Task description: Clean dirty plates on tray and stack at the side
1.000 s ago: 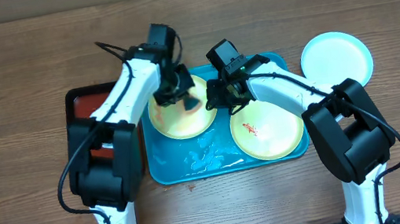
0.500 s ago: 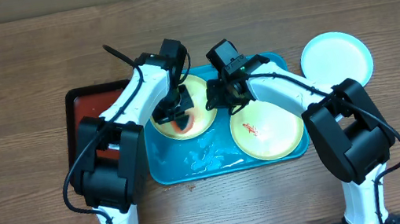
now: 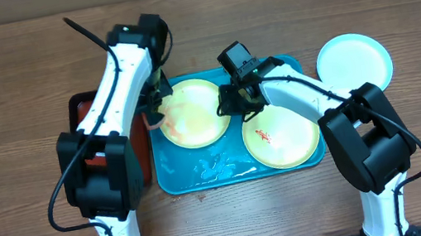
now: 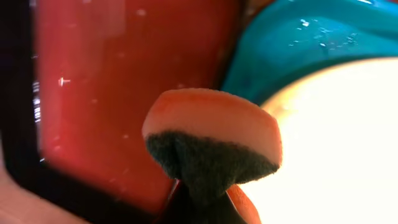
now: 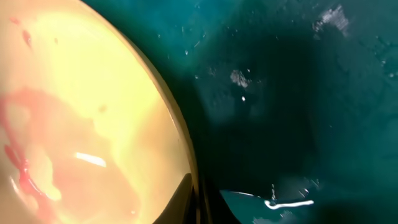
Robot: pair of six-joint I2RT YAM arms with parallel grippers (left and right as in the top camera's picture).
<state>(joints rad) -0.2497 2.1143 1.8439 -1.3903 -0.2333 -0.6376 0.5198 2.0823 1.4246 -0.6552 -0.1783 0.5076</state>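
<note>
We're looking down on the cyan tray (image 3: 202, 174), and two yellow-green plates sit inside it. The left plate (image 3: 193, 114) carries a pale red smear across its centre; the right plate (image 3: 282, 136) has a small red mark near its middle. A third, light blue plate (image 3: 354, 62) lies on the wooden table (image 3: 14, 89) to the right, apart from the tray.

Our left gripper (image 3: 156, 109) sits over the tray's left rim, just beside the smeared plate's left edge, and it is clamped on an orange sponge (image 4: 214, 134) with a dark scouring face. From the left wrist we see that sponge between the dark red tray (image 4: 124, 87) and the bright plate.

Our right gripper (image 3: 235, 106) is down at the smeared plate's right edge, between the two plates. From the right wrist, its fingertips are pressed tight together at the plate's rim; it looks pinched on that rim, though the view is too close and dark for us to be sure.
</note>
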